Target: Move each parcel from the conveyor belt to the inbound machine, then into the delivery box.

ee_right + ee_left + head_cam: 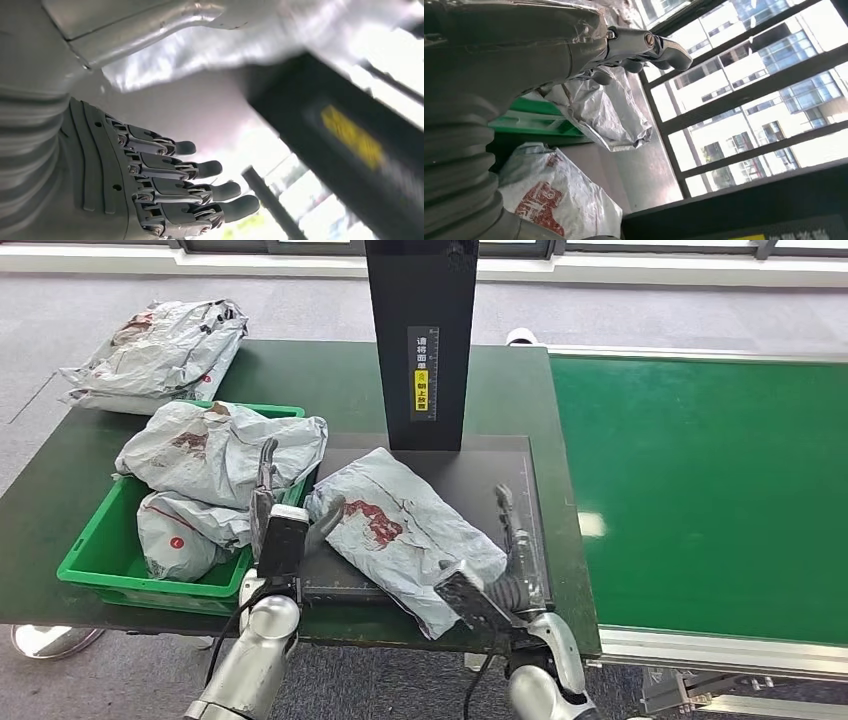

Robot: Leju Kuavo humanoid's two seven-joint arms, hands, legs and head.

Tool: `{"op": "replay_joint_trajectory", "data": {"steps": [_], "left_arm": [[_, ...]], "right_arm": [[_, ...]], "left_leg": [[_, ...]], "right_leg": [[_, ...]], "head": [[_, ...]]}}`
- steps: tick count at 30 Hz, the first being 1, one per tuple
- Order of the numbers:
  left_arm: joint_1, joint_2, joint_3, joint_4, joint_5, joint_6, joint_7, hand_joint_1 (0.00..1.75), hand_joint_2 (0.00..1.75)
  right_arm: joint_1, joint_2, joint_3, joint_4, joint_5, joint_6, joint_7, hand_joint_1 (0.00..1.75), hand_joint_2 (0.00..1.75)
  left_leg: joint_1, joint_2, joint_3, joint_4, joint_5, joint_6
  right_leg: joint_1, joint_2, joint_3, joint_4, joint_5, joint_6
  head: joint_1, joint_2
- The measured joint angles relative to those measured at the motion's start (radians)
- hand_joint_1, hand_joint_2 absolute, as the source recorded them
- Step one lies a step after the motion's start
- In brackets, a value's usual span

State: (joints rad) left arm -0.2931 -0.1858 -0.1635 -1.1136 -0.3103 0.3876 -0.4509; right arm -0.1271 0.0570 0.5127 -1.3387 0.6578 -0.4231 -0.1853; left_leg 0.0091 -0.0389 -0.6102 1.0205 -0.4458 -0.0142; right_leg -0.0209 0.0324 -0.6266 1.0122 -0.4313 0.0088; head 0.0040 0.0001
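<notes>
A grey parcel (400,530) with a red print lies flat on the black plate of the inbound machine (500,465), under its black post (420,340). My left hand (275,505) stands upright at the parcel's left edge, fingers straight and thumb against the wrapping. My right hand (505,550) lies along the parcel's right side with its fingers stretched forward. In the right wrist view the fingers (200,182) are apart and hold nothing, with the parcel (225,45) beside the thumb. The left wrist view has the same parcel (554,200) beside the palm.
The green delivery box (100,560) to the left holds several grey parcels (220,445). More parcels (160,355) are piled at the table's far left corner. The green conveyor belt (700,480) runs along the right side, bare where I see it.
</notes>
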Motion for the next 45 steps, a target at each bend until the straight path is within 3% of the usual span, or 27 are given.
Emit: {"op": "replay_joint_trajectory", "data": {"steps": [2, 5, 8, 12, 13, 16, 17, 30, 36, 41, 45], "left_arm": [[-0.008, 0.004, -0.026, 0.019, -0.073, -0.035, 0.028, 0.0, 1.75], [-0.04, 0.014, -0.095, 0.096, -0.195, -0.163, 0.08, 0.0, 1.75], [-0.077, 0.021, -0.178, 0.216, -0.299, -0.284, 0.106, 0.0, 1.75], [-0.121, 0.021, -0.256, 0.371, -0.361, -0.344, 0.119, 0.0, 1.75], [-0.132, 0.02, -0.269, 0.401, -0.369, -0.353, 0.124, 0.21, 1.75], [-0.168, 0.019, -0.301, 0.476, -0.391, -0.384, 0.147, 1.51, 1.75], [-0.179, 0.019, -0.309, 0.495, -0.397, -0.394, 0.155, 1.75, 1.75], [-0.257, 0.012, -0.344, 0.597, -0.413, -0.423, 0.185, 1.75, 1.75], [-0.268, 0.01, -0.341, 0.585, -0.379, -0.377, 0.162, 1.75, 1.75], [-0.265, 0.016, -0.29, 0.446, -0.228, -0.356, 0.118, 1.75, 1.75], [-0.253, 0.043, -0.234, 0.208, -0.115, -0.307, 0.103, 1.75, 1.75]], "right_arm": [[0.015, 0.004, -0.033, -0.023, -0.091, -0.06, -0.082, 0.0, 1.75], [0.02, 0.014, -0.08, -0.033, -0.205, -0.105, -0.175, 0.0, 1.75], [0.017, 0.025, -0.121, -0.033, -0.257, -0.115, -0.209, 0.0, 1.75], [0.017, 0.034, -0.162, -0.033, -0.28, -0.115, -0.212, 0.0, 1.75], [0.017, 0.034, -0.17, -0.033, -0.284, -0.113, -0.212, 0.0, 1.75], [0.018, 0.035, -0.191, -0.033, -0.295, -0.103, -0.211, 0.0, 1.75], [0.018, 0.036, -0.198, -0.033, -0.297, -0.098, -0.211, 0.0, 1.75], [0.022, 0.043, -0.246, -0.046, -0.302, -0.079, -0.209, 0.0, 1.75], [0.035, 0.049, -0.261, -0.067, -0.3, -0.071, -0.208, 0.0, 1.75], [0.068, 0.059, -0.285, -0.104, -0.3, -0.071, -0.206, 0.0, 1.75], [0.092, 0.061, -0.3, -0.119, -0.323, -0.079, -0.213, 0.0, 1.75]], "left_leg": [[0.0, 0.0, 0.0, 0.0, 0.0, 0.0], [-0.001, 0.0, 0.0, 0.0, 0.0, 0.0], [-0.001, 0.002, 0.001, 0.0, 0.0, 0.0], [-0.001, 0.002, 0.002, 0.0, 0.0, 0.0], [-0.001, 0.002, 0.002, 0.0, 0.0, 0.0], [-0.001, 0.002, 0.002, 0.0, 0.0, 0.0], [-0.001, 0.001, 0.002, 0.0, 0.0, 0.0], [-0.001, 0.0, 0.012, 0.0, -0.005, 0.004], [-0.001, 0.0, 0.018, 0.0, -0.001, 0.002], [-0.001, 0.0, 0.013, 0.0, -0.002, 0.002], [-0.001, 0.0, 0.01, 0.0, -0.002, 0.002]], "right_leg": [[0.0, 0.0, 0.0, 0.0, 0.0, 0.0], [0.0, 0.0, 0.001, 0.0, 0.0, 0.0], [-0.001, 0.001, 0.001, 0.0, 0.001, 0.0], [0.0, 0.002, 0.001, 0.0, 0.002, 0.0], [0.0, 0.002, 0.001, 0.0, 0.001, 0.0], [0.0, 0.001, 0.001, 0.0, 0.001, 0.0], [0.0, 0.001, 0.002, 0.0, 0.001, 0.0], [-0.002, -0.001, 0.02, -0.001, -0.003, 0.004], [-0.001, -0.001, 0.019, -0.001, -0.001, 0.003], [-0.001, -0.001, 0.014, -0.001, -0.001, 0.002], [-0.001, 0.0, 0.011, 0.0, -0.001, 0.002]], "head": [[0.0, 0.0], [0.0, 0.0], [0.0, 0.0], [0.0, 0.0], [0.0, 0.0], [0.0, 0.0], [0.0, 0.0], [0.0, 0.0], [0.0, 0.0], [0.0, 0.0], [0.0, 0.0]]}}
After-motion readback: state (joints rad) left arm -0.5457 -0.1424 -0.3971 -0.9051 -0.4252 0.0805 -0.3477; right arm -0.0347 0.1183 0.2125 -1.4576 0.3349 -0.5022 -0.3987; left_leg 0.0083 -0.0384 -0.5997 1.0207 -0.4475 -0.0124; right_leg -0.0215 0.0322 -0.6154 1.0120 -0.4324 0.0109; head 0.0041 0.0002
